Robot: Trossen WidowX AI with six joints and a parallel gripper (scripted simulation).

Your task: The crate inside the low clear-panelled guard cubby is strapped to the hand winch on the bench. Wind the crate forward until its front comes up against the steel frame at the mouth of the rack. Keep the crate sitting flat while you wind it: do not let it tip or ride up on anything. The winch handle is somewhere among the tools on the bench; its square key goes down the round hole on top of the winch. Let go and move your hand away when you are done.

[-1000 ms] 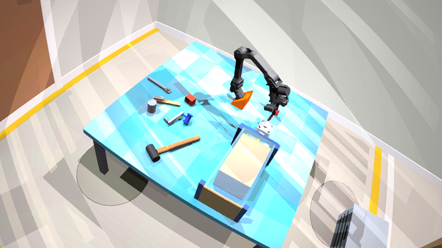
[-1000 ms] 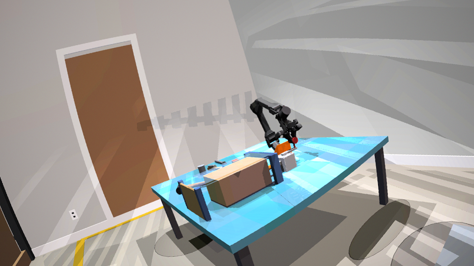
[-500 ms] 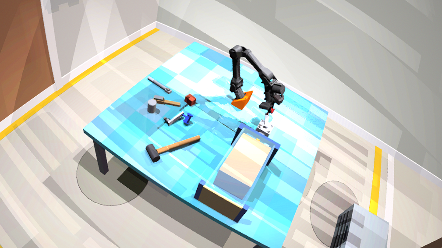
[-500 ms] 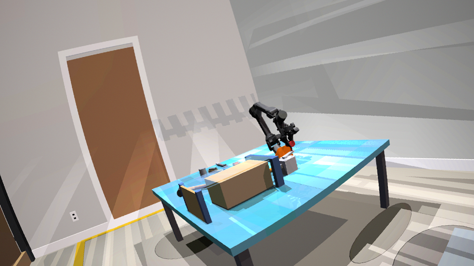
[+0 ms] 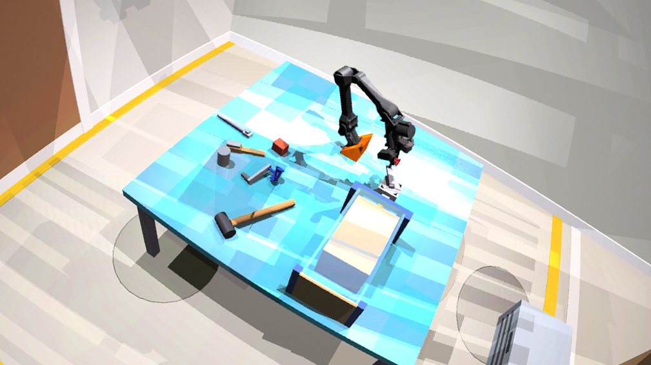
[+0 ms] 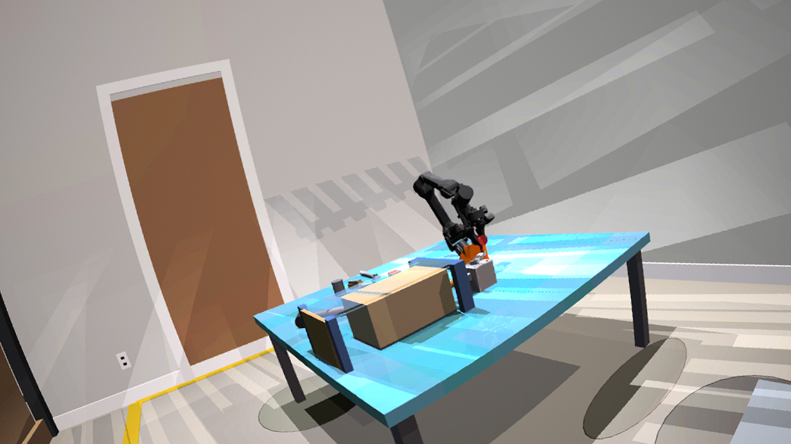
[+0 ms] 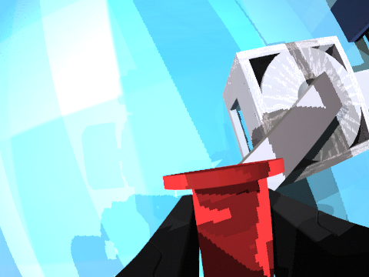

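My gripper (image 5: pixel 395 162) (image 6: pixel 482 240) (image 7: pixel 221 199) is shut on the upright red grip of the winch handle. The handle's flat grey arm (image 7: pixel 296 142) runs from the grip to the centre of the round drum top of the winch (image 5: pixel 389 191) (image 6: pixel 483 275) (image 7: pixel 235 82). The square key is hidden under the arm's end. The tan crate (image 5: pixel 361 233) (image 6: pixel 407 307) sits flat inside the clear-panelled cubby, its front close behind the blue frame (image 5: pixel 350 197) (image 6: pixel 466 286) at the winch end. Whether they touch, I cannot tell.
An orange wedge-shaped piece (image 5: pixel 360 147) stands by the arm's base. Left of the cubby lie a black-headed mallet (image 5: pixel 225 224), a crank with a blue grip (image 5: pixel 276 175), a hammer (image 5: pixel 253 151), a grey cylinder (image 5: pixel 223 157), a red block (image 5: pixel 280 146) and a wrench (image 5: pixel 235 124).
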